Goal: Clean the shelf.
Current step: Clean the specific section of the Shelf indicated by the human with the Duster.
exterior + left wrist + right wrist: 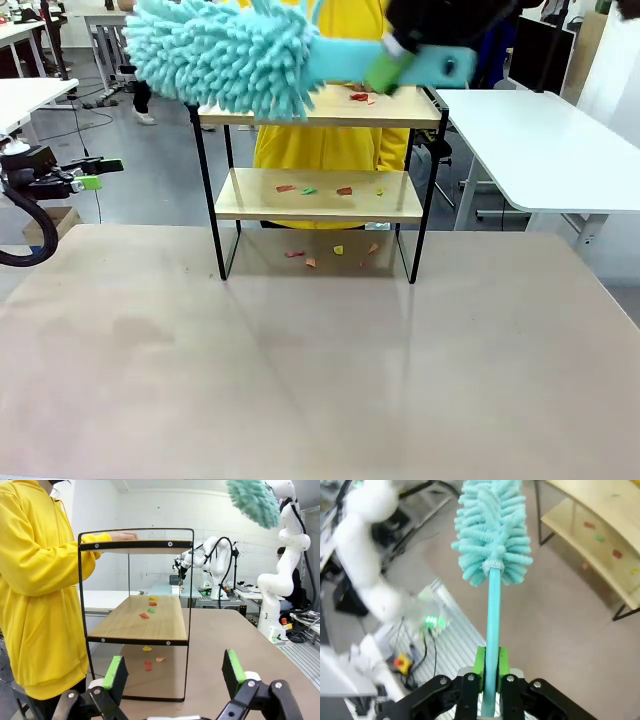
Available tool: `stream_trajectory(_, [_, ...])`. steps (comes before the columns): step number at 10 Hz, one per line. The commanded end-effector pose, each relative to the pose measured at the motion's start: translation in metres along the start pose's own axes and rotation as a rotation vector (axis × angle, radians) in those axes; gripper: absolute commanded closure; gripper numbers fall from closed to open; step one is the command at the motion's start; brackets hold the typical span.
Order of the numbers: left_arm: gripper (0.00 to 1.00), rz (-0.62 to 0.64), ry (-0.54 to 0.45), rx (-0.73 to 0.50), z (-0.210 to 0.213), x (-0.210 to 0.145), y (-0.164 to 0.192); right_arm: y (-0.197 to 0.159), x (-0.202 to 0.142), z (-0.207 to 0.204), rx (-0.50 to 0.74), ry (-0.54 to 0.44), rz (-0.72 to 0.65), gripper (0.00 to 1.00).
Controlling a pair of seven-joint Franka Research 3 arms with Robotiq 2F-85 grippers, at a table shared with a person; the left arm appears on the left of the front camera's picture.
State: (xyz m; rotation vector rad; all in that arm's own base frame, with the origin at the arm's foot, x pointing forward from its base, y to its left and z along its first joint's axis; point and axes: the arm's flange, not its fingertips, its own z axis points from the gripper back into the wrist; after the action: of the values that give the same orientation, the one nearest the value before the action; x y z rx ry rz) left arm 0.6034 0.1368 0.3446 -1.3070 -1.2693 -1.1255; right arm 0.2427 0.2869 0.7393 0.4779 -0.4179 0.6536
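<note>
The shelf [318, 208] stands at the table's far middle, with black frame and two wooden boards. Small coloured paper scraps lie on its top board [362, 97], its lower board [310, 189] and the table under it [330, 255]. My right gripper [385, 70] is shut on the handle of a teal fluffy duster [220, 55], held high over the table in front of the shelf. In the right wrist view the right gripper [490, 667] clamps the handle, with the duster head [492, 527] straight ahead and the shelf [590, 535] off to one side. My left gripper [100, 173] hovers open at the far left, facing the shelf's end [135, 625]; its fingers [116, 672] hold nothing.
A person in a yellow hoodie [320, 150] stands right behind the shelf, one hand [122, 536] resting on the top board. White tables stand at the right [530, 140] and the left [25, 95]. The beige table [320, 370] stretches in front of the shelf.
</note>
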Motion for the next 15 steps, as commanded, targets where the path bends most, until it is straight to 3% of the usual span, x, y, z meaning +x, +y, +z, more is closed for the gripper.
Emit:
stream_trajectory(1, [0.0,-0.014,0.0,0.001,-0.001,0.003,-0.001,0.0,0.048,-0.022,-0.081,-0.003,-0.14,0.87])
stream_trajectory(3, [0.0,-0.014,0.0,0.001,-0.001,0.003,-0.001,-0.01,0.078,-0.019,0.016,-0.072,-0.226,0.87])
stream_trajectory(4, [0.0,-0.014,0.0,0.001,-0.001,0.003,-0.001,-0.004,0.042,-0.026,-0.055,-0.029,-0.133,0.87])
stream_trajectory(9, [0.0,-0.014,0.0,0.001,-0.001,0.003,-0.001,0.002,0.051,-0.029,-0.048,-0.021,-0.139,0.87])
stream_trajectory(11, [0.0,-0.014,0.0,0.001,-0.001,0.003,-0.001,0.045,0.12,-0.044,-0.231,-0.038,-0.316,0.87])
stream_trajectory(12, [0.0,-0.014,0.0,0.001,-0.001,0.003,-0.001,0.064,0.153,-0.058,-0.249,0.034,-0.483,0.87])
stream_trajectory(13, [0.0,-0.014,0.0,0.001,-0.001,0.003,-0.001,0.079,0.176,-0.074,-0.296,0.024,-0.572,0.87])
stream_trajectory(15, [0.0,-0.014,0.0,0.001,-0.001,0.003,-0.001,0.098,0.203,-0.105,-0.308,-0.007,-0.625,0.87])
